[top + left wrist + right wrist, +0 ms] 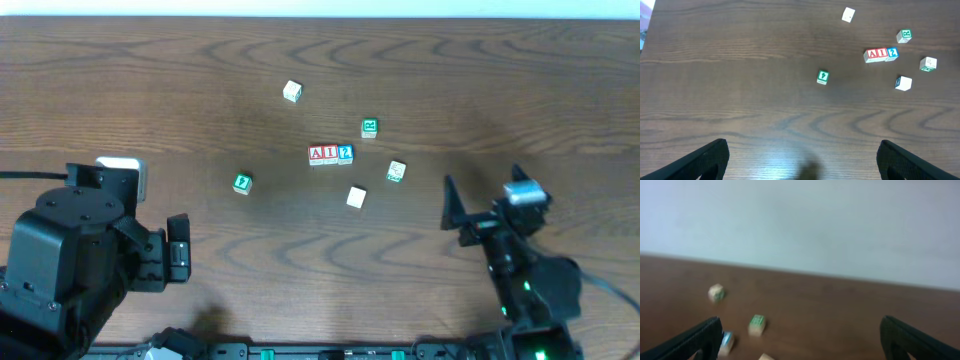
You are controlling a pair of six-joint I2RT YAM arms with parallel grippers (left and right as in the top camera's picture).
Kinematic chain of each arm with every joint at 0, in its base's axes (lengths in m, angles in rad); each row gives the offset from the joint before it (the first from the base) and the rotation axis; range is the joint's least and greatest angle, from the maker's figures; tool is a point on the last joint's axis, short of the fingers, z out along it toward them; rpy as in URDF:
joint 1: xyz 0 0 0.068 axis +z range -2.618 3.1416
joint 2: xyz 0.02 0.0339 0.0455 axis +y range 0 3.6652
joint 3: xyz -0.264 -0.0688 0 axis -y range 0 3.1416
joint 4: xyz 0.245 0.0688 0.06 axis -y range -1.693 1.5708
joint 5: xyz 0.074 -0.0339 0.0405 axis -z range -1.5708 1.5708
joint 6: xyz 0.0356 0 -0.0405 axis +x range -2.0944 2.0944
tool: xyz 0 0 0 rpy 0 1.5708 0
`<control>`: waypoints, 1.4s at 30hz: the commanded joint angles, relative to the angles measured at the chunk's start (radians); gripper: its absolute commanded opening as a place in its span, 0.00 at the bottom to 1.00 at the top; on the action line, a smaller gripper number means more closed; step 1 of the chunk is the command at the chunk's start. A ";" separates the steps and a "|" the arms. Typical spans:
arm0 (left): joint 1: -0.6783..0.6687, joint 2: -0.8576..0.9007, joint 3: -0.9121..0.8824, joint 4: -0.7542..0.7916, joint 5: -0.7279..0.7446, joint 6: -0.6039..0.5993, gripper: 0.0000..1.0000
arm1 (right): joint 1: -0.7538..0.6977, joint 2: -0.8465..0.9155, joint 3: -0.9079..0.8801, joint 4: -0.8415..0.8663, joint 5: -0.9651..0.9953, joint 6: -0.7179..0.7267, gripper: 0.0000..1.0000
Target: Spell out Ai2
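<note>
Three letter blocks stand in a touching row at the table's middle: a red A block (318, 153), a red I block (331, 153) and a blue 2 block (345, 153). In the left wrist view the row shows at upper right: A (873, 54), I (883, 54), 2 (892, 53). My left gripper (179, 251) is open and empty at the near left, far from the row (802, 146). My right gripper (482, 188) is open and empty, right of the row (800, 322). The right wrist view is blurred; a blue-faced block (726, 341) shows by its left finger.
Loose blocks lie around the row: a white one (292, 92) at the back, a green one (369, 127), a green-and-white one (396, 171), a white one (356, 197) in front, and a green one (242, 183) to the left.
</note>
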 commanded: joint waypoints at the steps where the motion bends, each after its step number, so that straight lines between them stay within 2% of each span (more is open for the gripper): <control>1: 0.002 -0.001 0.008 -0.041 0.000 0.014 0.96 | -0.059 -0.095 -0.042 0.032 -0.019 -0.003 0.99; 9: 0.002 -0.001 0.008 -0.041 0.000 0.014 0.95 | -0.109 -0.185 -0.148 0.047 -0.071 -0.003 0.99; 15: 0.001 -0.001 0.008 -0.041 0.000 0.014 0.95 | -0.109 -0.185 -0.280 0.243 -0.080 0.034 0.99; 20: 0.002 -0.001 0.008 -0.041 0.000 0.014 0.95 | -0.110 -0.185 -0.347 0.284 -0.076 0.034 0.99; 28: 0.001 -0.001 0.008 -0.041 0.000 0.014 0.95 | -0.111 -0.185 -0.350 0.132 -0.047 0.034 0.99; 33: 0.001 -0.001 0.008 -0.041 0.000 0.014 0.95 | -0.111 -0.185 -0.350 -0.043 -0.040 0.034 0.99; 42: 0.002 -0.001 0.008 -0.041 0.000 0.014 0.95 | -0.111 -0.176 -0.349 -0.051 -0.014 0.034 0.99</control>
